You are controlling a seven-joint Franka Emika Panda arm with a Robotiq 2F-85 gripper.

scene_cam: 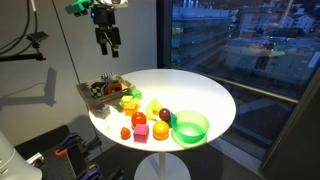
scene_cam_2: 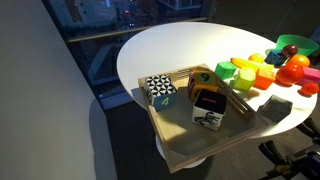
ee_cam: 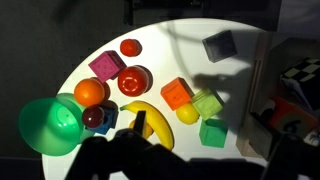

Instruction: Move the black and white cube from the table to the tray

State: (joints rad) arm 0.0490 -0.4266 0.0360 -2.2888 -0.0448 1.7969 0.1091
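The black and white cube [scene_cam_2: 160,90] sits at a corner of the tray [scene_cam_2: 205,140], beside a dark box [scene_cam_2: 208,106] that lies in the same tray; whether the cube rests fully inside or partly on the low rim cannot be told. The gripper [scene_cam: 107,44] hangs high above the round table [scene_cam: 205,95], well apart from everything, its fingers spread and gripping nothing. Judged from this, the transfer looks done, with at most a check of the cube's seating left. An orange cube is in the tray too; the other toys and the green bowl [scene_cam: 190,127] lie on the table. The dark box bears orange and white marks, but no lettering is legible, and apart from the numerals on the two cubes in the tray, no brand or label can be read anywhere
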